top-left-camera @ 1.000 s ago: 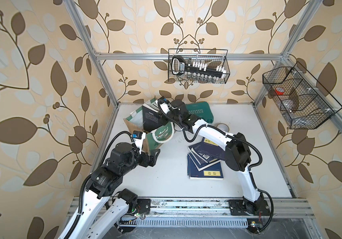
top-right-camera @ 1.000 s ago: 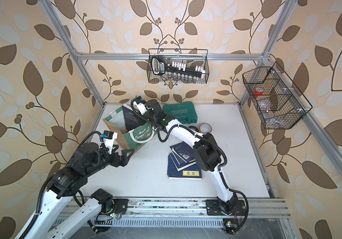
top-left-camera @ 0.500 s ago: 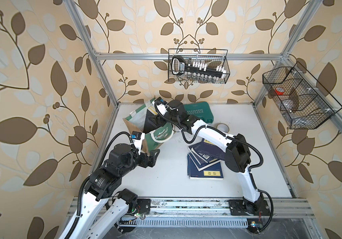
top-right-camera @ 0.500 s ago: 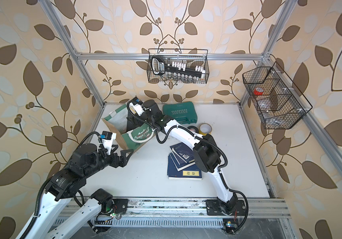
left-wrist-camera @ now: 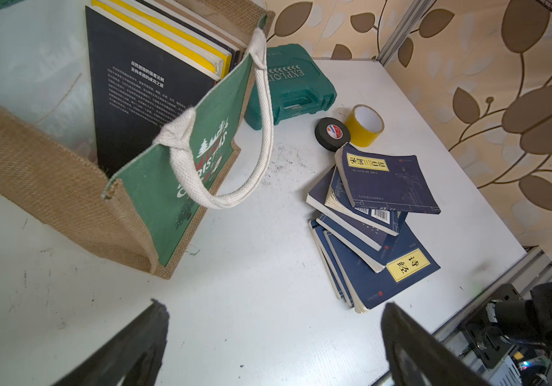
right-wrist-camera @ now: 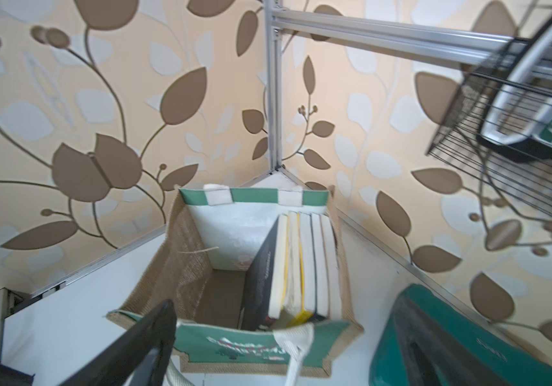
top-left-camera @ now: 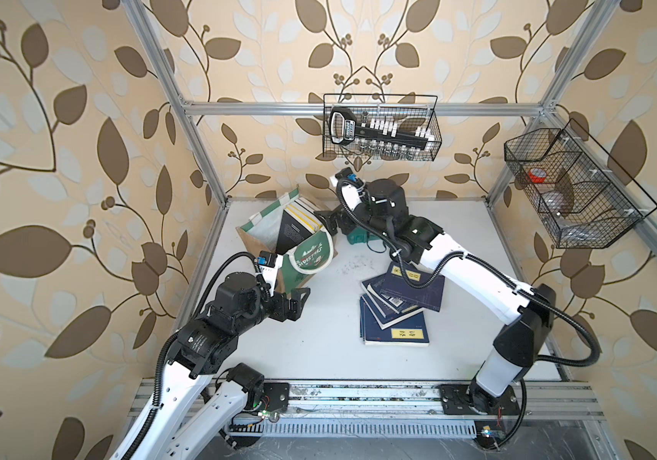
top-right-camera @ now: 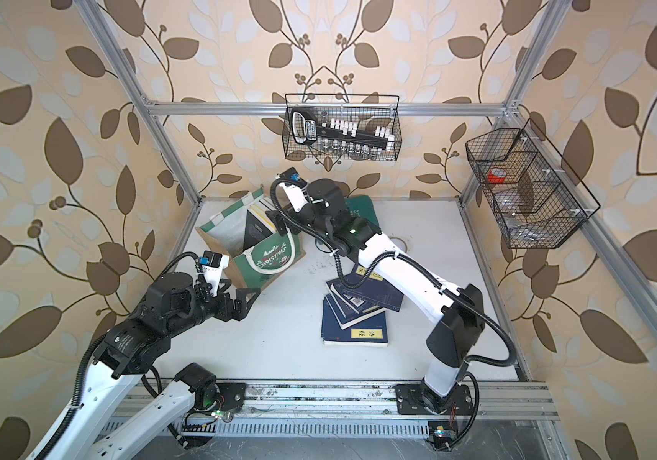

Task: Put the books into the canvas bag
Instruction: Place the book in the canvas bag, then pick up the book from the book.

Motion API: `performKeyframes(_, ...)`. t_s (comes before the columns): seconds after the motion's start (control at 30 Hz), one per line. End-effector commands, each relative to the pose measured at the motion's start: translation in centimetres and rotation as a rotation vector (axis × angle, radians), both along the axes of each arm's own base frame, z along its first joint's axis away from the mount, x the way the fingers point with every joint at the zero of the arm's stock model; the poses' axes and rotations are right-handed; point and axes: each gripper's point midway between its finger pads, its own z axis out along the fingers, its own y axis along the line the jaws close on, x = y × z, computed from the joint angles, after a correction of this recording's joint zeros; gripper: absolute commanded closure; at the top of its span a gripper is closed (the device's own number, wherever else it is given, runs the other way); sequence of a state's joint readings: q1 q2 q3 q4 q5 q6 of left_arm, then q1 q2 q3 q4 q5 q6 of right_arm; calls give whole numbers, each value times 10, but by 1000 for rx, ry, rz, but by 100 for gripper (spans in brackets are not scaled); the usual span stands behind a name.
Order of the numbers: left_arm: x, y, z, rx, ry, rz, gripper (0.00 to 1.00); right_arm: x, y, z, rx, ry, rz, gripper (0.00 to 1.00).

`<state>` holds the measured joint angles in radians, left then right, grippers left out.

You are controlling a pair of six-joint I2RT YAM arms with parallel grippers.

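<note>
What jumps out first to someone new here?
The canvas bag in the far left corner of the table, with several books standing upright inside. Then the fanned pile of navy books lying loose mid-table, and the right pincer open by the bag's rim, holding nothing.

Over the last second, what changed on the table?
The right claw let go of the black book, now standing in the canvas bag, and drew back toward the green case. The left claw stayed open near the bag; the navy books stayed piled.
</note>
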<state>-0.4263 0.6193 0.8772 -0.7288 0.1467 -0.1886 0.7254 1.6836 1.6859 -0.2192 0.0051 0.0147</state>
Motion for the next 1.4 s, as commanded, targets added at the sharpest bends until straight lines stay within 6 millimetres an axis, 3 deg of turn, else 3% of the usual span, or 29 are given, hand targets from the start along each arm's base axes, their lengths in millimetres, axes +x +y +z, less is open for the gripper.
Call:
performKeyframes(0.0, -1, -16, 6, -52, -3, -74, 1, -3, -45, -51, -99, 150, -145, 2)
performKeyframes(0.03, -2, -21, 6, -67, 9, -98, 1, -1, -68, -57, -104, 171, -200, 2)
performKeyframes(0.23, -6, -41, 6, -138, 60, -173, 1, -29, -145, -102, -1, 312, -337, 2)
performKeyframes(0.43, 0, -53, 15, -227, 62, -187, 1, -52, -212, -152, 80, 478, -532, 2)
performKeyframes(0.63, 3, -54, 13, -140, 61, -230, 1, -84, -265, -189, 179, 637, -735, 1)
performKeyframes(0.77, 11, -40, 17, -31, 13, -181, 1, -111, -285, -225, 215, 765, -860, 2)
performKeyframes(0.87, 9, -41, 13, -45, -3, -193, 1, -124, -292, -235, 253, 791, -901, 2)
performKeyframes(1.1, 6, -33, 18, -40, -48, -160, 1, -140, -291, -266, 346, 900, -854, 2)
performKeyframes(1.37, 8, -36, 16, -42, -35, -174, 1, -139, -286, -274, 531, 860, -688, 2)
